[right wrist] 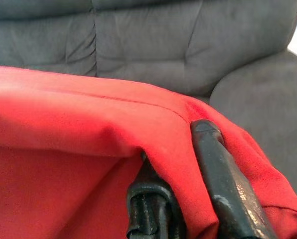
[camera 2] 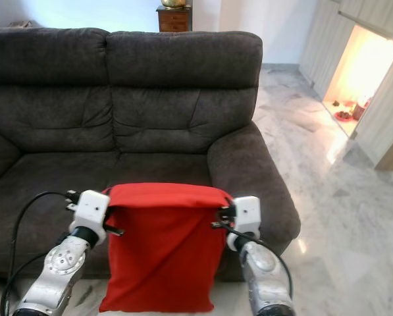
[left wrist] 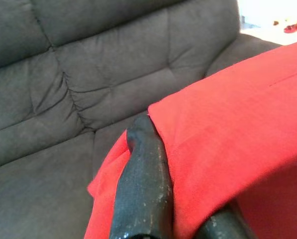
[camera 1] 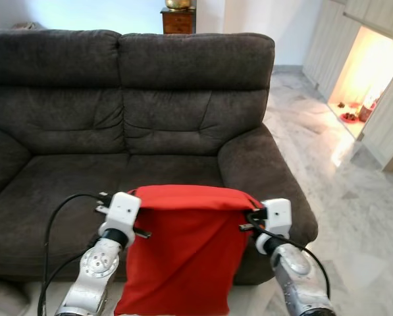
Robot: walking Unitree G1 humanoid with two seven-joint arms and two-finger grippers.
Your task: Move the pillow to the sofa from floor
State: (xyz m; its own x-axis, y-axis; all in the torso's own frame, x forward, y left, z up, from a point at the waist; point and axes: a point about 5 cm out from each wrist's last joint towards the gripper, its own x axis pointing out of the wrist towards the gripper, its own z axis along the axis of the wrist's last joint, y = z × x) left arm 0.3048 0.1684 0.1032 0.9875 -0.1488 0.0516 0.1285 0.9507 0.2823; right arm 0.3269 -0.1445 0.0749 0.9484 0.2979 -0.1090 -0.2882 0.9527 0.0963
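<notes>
- One red pillow [camera 1: 183, 257]: a soft, smooth-woven fabric piece, roughly rectangular, hanging flat in the air in front of the sofa's seat edge, clear of the cushions. Its top edge runs level from side to side between the two grippers; its long axis hangs downward, the lower edge near the bottom of the eye views.
- Two grippers hold it, one at each upper corner. The left gripper [left wrist: 175, 199] is closed on the pillow's left corner, the cloth pinched between its black fingers [left wrist: 143, 189] and folded over one of them.
- The right gripper [right wrist: 188, 199] is likewise clamped on the right corner, with red fabric drawn tight between its two fingers [right wrist: 223, 174].
- Two silver arms rise from the bottom of the eye views, each ending in a white wrist block beside the pillow's top edge; black cables loop from the left arm.
- One sofa [camera 1: 117, 105]: dark grey, suede-like upholstery, two padded back cushions with stitched creases, a rounded armrest [camera 1: 262, 171] on the robot's right, just behind the pillow.
- Floor [camera 1: 354, 210]: glossy pale marble, veined, to the right of the sofa.
- One wooden cabinet [camera 1: 178, 20] stands behind the sofa back, against a light wall.
</notes>
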